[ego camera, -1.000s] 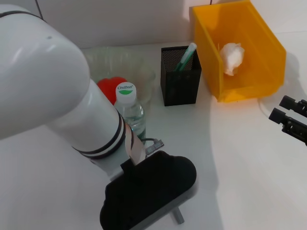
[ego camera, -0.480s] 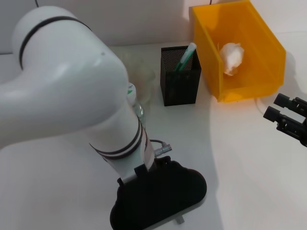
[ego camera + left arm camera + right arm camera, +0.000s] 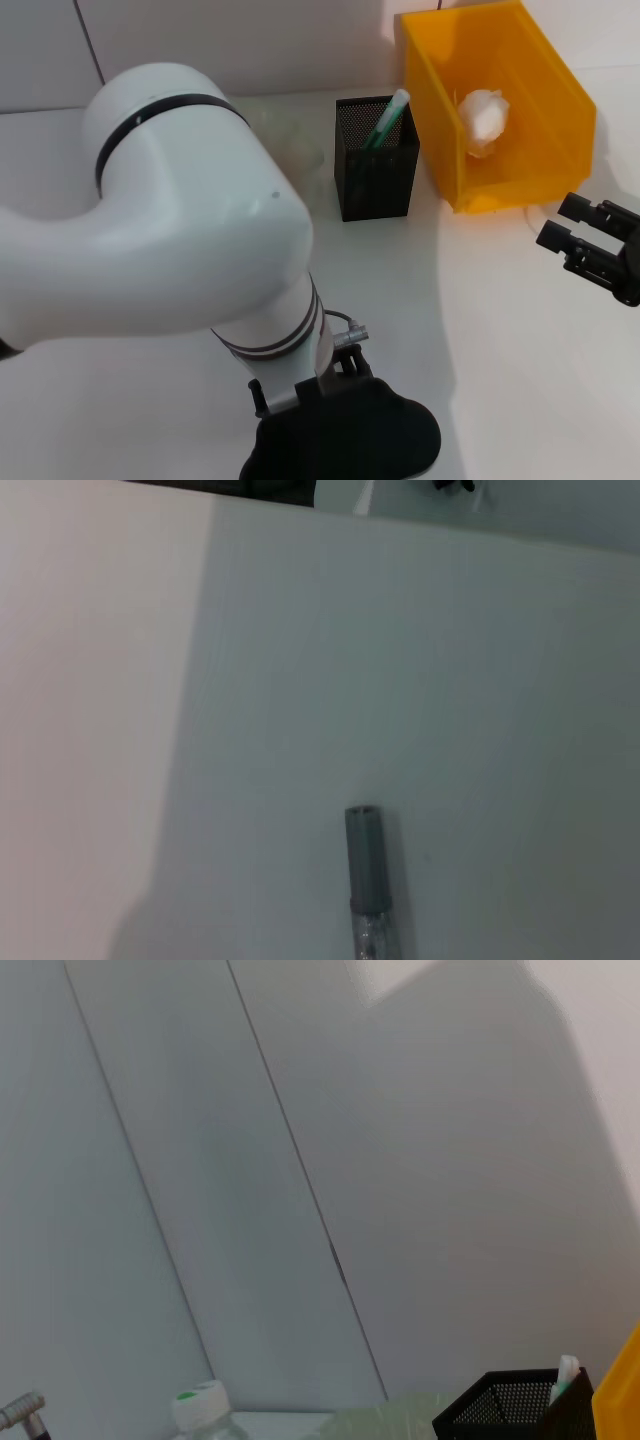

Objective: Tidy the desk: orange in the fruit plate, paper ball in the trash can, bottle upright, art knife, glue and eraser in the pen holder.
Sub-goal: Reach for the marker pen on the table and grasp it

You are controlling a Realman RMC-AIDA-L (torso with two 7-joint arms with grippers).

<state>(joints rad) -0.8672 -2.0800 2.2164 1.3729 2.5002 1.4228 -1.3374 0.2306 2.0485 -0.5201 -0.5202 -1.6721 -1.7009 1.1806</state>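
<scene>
My paper ball (image 3: pixel 485 119) is sitting in the trash can (image 3: pixel 500 100), and the bottle (image 3: pixel 205 1415) is standing up. My right gripper (image 3: pixel 575 240) is hanging spread near the can. I cannot tell about my left gripper.

The trash can (image 3: pixel 560 120) is bright yellow-orange all over. Inside it sits the paper ball (image 3: pixel 483 120), which is white. The pen holder (image 3: pixel 376 172) is black with a tiny mesh pattern of little holes. A green and white stick (image 3: pixel 387 118) pokes out of it. The table (image 3: pixel 500 340) is plain white. The left arm (image 3: pixel 190 250) is shiny white with thin black rings around it, and its end is black. The right gripper (image 3: pixel 572 230) is black. In the right wrist view, the bottle (image 3: pixel 200 1410) has a white cap with a green mark. In the left wrist view, a grey stick (image 3: pixel 365 865) lies on the white table.
</scene>
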